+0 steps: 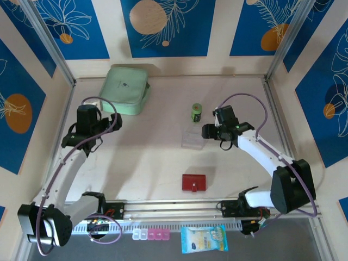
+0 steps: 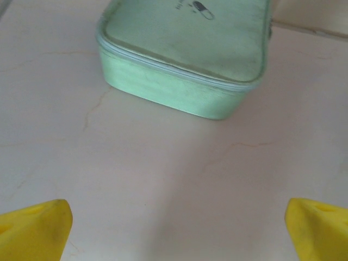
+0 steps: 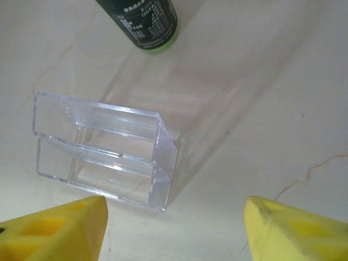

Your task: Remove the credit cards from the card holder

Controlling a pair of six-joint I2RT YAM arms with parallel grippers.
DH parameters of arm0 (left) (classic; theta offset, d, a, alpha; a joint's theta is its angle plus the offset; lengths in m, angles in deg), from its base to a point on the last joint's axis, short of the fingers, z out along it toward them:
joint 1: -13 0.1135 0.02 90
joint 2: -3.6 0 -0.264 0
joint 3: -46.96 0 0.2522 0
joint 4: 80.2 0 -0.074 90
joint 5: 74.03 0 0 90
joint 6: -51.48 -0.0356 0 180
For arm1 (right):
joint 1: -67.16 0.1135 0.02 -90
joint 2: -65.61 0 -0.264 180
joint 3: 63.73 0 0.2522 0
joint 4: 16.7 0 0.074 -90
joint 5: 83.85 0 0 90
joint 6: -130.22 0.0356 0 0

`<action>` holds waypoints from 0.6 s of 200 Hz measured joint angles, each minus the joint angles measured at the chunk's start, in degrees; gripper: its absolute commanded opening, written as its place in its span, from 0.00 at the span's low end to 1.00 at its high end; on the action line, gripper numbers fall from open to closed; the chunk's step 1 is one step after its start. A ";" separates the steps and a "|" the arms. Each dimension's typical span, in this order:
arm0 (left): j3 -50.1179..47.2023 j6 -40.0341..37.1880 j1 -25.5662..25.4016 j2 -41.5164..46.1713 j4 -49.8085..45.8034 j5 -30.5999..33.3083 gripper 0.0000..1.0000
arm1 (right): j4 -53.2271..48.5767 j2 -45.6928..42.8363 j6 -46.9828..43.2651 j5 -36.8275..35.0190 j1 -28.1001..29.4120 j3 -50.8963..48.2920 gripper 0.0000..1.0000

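Note:
The dark red card holder (image 1: pixel 194 182) lies closed on the table near the front middle, a small tab on its near edge. No credit cards show; whatever it holds is hidden inside. My left gripper (image 1: pixel 91 120) hovers at the left, open, its yellow fingertips (image 2: pixel 32 231) wide apart over bare table just short of the mint-green case. My right gripper (image 1: pixel 210 131) sits at the right of centre, open (image 3: pixel 174 228), with nothing between its fingers; a clear plastic stand lies just ahead of it. Both grippers are well away from the card holder.
The mint-green zip case (image 1: pixel 126 89) (image 2: pixel 185 54) rests at the back left. The clear plastic stand (image 1: pixel 193 140) (image 3: pixel 103 155) lies mid-table, a small dark green bottle (image 1: pixel 196 112) (image 3: pixel 144 24) behind it. A blue packet (image 1: pixel 204 239) and pink pill boxes (image 1: pixel 151 235) lie on the near ledge.

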 measured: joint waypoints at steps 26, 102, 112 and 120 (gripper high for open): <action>3.91 -2.10 0.00 -1.75 -3.63 -2.34 1.00 | -2.14 3.23 2.01 0.48 0.46 2.08 0.52; 3.54 -7.17 0.24 -3.32 -4.26 -3.28 1.00 | -2.71 10.29 6.32 1.14 2.73 4.52 0.30; 3.32 -7.52 0.35 -3.32 -4.24 -3.30 1.00 | -2.67 11.02 6.93 1.16 3.08 4.79 0.28; 3.19 -7.58 0.42 -3.32 -4.28 -3.30 1.00 | -2.54 11.67 7.23 1.31 3.39 4.94 0.28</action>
